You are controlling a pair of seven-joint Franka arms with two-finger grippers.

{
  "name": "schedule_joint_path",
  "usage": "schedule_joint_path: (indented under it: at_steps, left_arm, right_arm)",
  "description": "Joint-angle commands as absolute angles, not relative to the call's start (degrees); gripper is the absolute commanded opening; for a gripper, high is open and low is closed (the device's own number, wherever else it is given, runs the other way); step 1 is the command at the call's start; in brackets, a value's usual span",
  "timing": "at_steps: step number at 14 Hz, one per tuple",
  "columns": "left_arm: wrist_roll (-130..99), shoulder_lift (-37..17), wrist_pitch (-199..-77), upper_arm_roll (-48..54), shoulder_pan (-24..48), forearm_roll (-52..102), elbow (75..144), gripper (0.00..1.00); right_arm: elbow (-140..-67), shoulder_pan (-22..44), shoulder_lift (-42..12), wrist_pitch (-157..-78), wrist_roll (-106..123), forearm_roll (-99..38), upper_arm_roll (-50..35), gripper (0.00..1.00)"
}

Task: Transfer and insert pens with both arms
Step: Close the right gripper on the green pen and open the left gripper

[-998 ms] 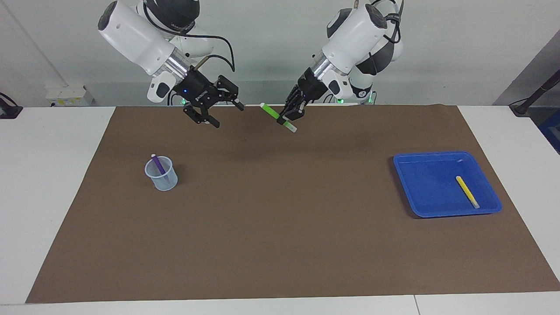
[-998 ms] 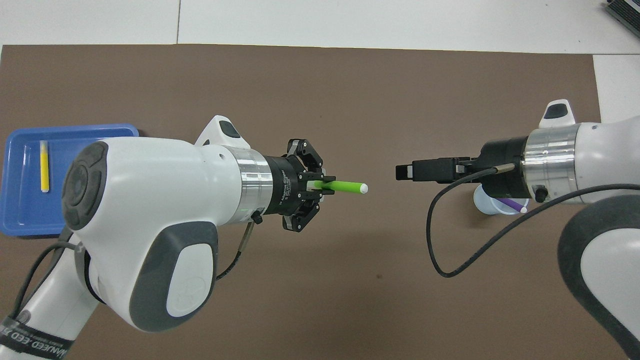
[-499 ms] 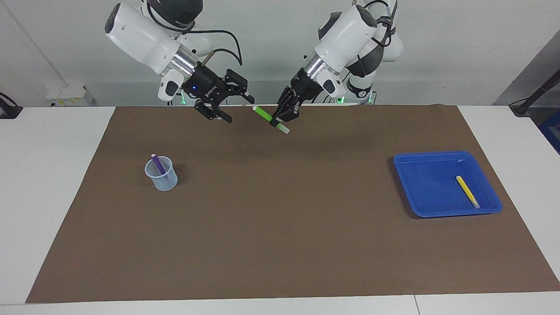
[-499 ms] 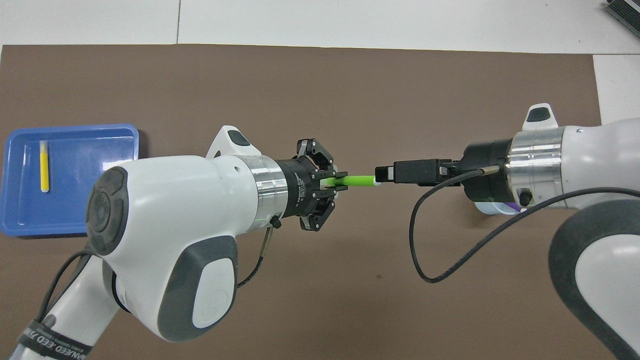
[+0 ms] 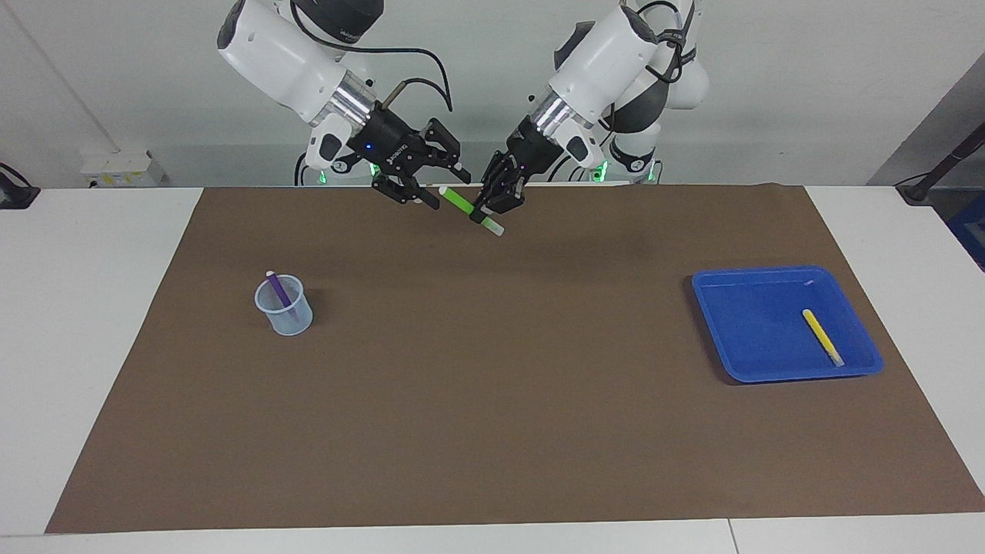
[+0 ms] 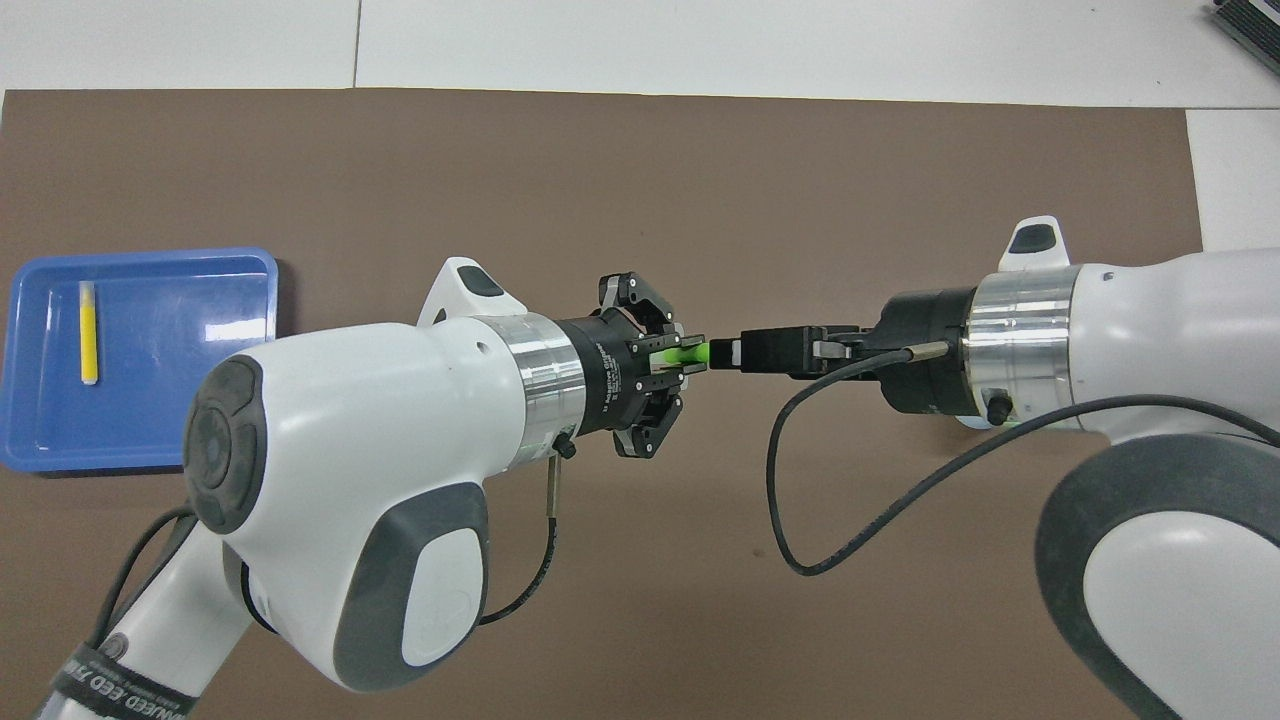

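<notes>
Overhead view: left pincer (image 6: 672,360) pinches the green pen (image 6: 688,354); right pincer (image 6: 745,352) surrounds its tip, closure state indeterminate.

Lighting: even, bright, from above. Shadows: soft, faint patches on the brown mat (image 5: 492,369); a darker narrow one beside the blue tray (image 5: 785,323). Glare: white patch on the tray floor in the overhead view; highlights on the silver wrist rings. Focus: both views sharp. Nearest arm shells loom large overhead.
</notes>
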State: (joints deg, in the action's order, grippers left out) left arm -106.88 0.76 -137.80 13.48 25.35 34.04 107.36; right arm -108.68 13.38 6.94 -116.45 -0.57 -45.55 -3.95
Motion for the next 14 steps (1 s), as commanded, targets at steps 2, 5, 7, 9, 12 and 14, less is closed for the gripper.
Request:
schedule_joint_path:
  at_steps: [2,5,7,9,12,14]
  left_arm:
    - [-107.5,1.2,-139.3,12.8,26.5,35.1,108.4,0.0]
    - [-107.6,1.2,-139.3,12.8,26.5,35.0,108.3,0.0]
    - [-107.7,1.2,-139.3,12.8,26.5,35.0,108.3,0.0]
    - [-107.7,1.1,-139.4,12.7,27.1,35.0,108.2,0.0]
    - [-107.7,1.1,-139.4,12.8,27.2,35.0,108.1,0.0]
    - [-107.7,1.1,-139.4,12.8,27.2,35.0,107.9,0.0]
  right_arm:
    - [-109.2,13.3,7.3,-117.4,-1.2,-46.5,-4.1,0.57]
    - [-109.2,13.3,7.3,-117.4,-1.1,-46.0,-4.1,0.45]
    - [-109.2,13.3,7.3,-117.6,-0.8,-45.9,-4.0,0.39]
    - [-109.2,13.2,7.2,-118.8,-0.6,-45.8,-4.1,0.38]
    - [-109.5,13.2,7.3,-119.4,-0.5,-45.7,-4.0,0.29]
    - [-109.8,13.3,7.3,-119.4,-0.4,-44.5,-4.1,0.2]
